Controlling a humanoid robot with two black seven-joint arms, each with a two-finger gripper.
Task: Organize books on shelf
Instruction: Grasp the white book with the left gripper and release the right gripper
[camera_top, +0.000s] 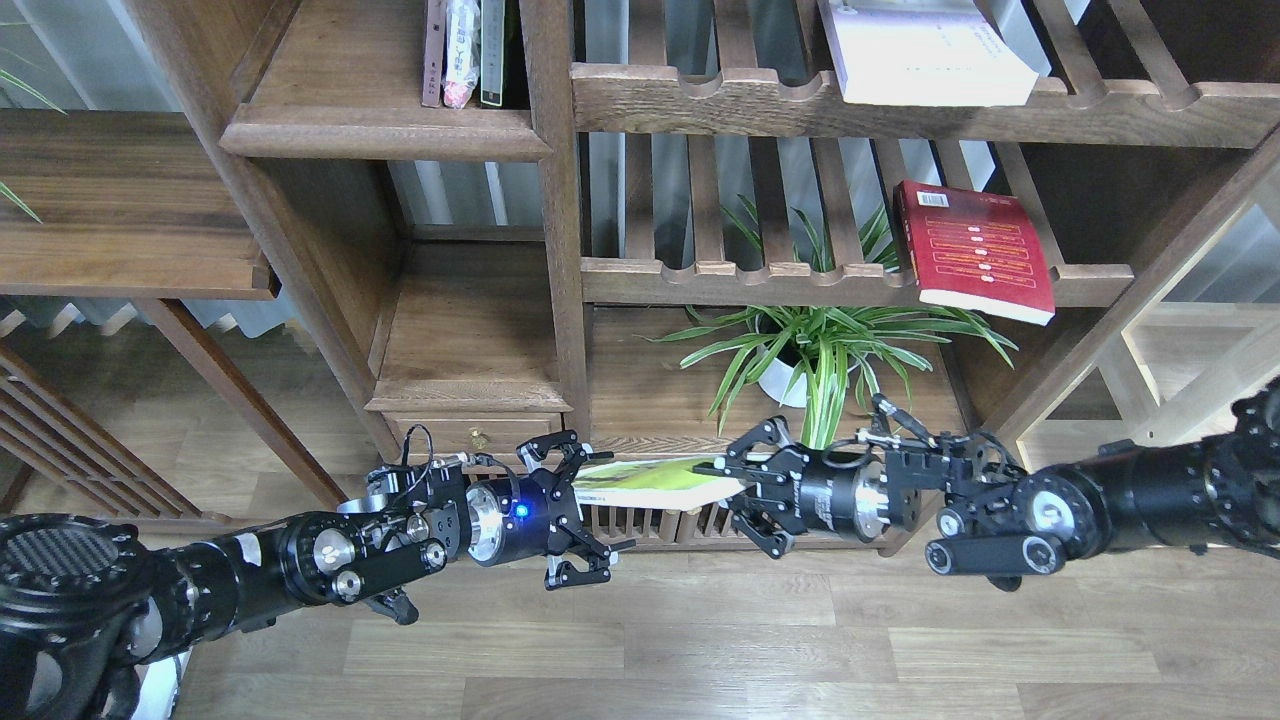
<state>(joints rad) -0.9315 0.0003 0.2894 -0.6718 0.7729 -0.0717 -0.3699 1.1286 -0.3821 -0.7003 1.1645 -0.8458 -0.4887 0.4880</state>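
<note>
My right gripper (722, 482) is shut on the right end of the yellow-green book (645, 482) and holds it flat, low in front of the cabinet doors. My left gripper (590, 510) is open, and the book's left end reaches in between its fingers; I cannot tell if they touch. The red book (975, 250) lies on the middle slatted rack at the right, overhanging its front rail. The white/pale lavender book (925, 55) lies on the upper slatted rack. The shelf (380, 130), a dark solid board with a stepped front edge, is at the upper left.
Three upright books (460, 50) stand at the shelf's right end. A potted spider plant (810, 350) sits under the red book, just behind my right gripper. A small drawer (478, 436) is behind my left gripper. A pale wooden rack (1180, 400) stands at the right.
</note>
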